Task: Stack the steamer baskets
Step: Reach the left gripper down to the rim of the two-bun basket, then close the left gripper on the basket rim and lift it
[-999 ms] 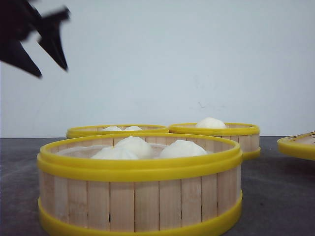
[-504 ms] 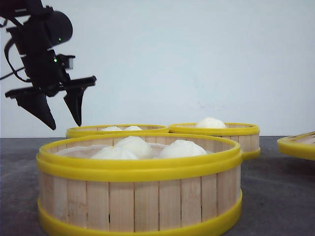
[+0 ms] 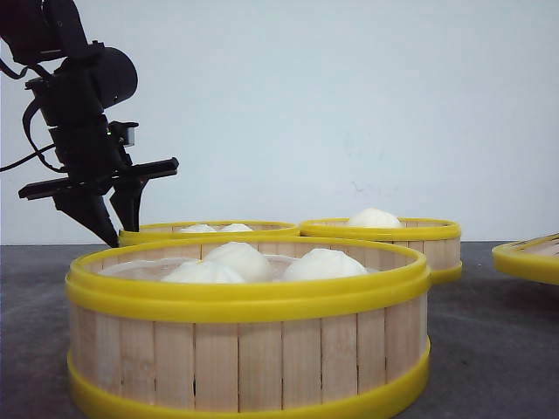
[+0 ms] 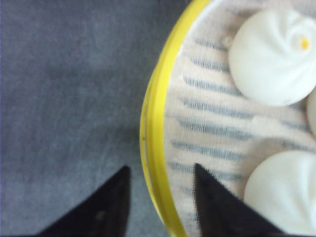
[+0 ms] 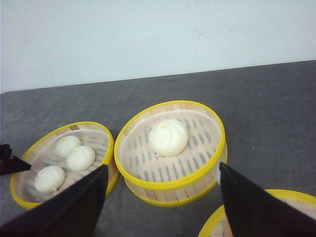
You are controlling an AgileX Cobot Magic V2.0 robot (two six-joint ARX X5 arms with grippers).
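Three steamer baskets stand on the dark table. The near basket (image 3: 249, 349) holds three white buns. Behind it are the back-left basket (image 3: 210, 231), also with three buns (image 5: 64, 158), and the back-right basket (image 3: 384, 231) with one bun (image 5: 168, 137). My left gripper (image 3: 120, 231) is open and low at the back-left basket's left edge. In the left wrist view its fingers straddle the yellow rim (image 4: 150, 123), one outside, one over the liner, and the left gripper (image 4: 161, 167) grips nothing. My right gripper (image 5: 163, 167) hangs open out of the front view, clear of the baskets.
A flat yellow-rimmed lid (image 3: 528, 257) lies at the right edge of the front view. A yellow rim with pale slats (image 5: 210, 224) shows beside my right fingers. A white wall stands behind the table. Bare grey table (image 4: 64, 98) lies outside the back-left basket.
My left gripper has come down from the upper left to the back-left basket's rim, staying open. The baskets have not moved.
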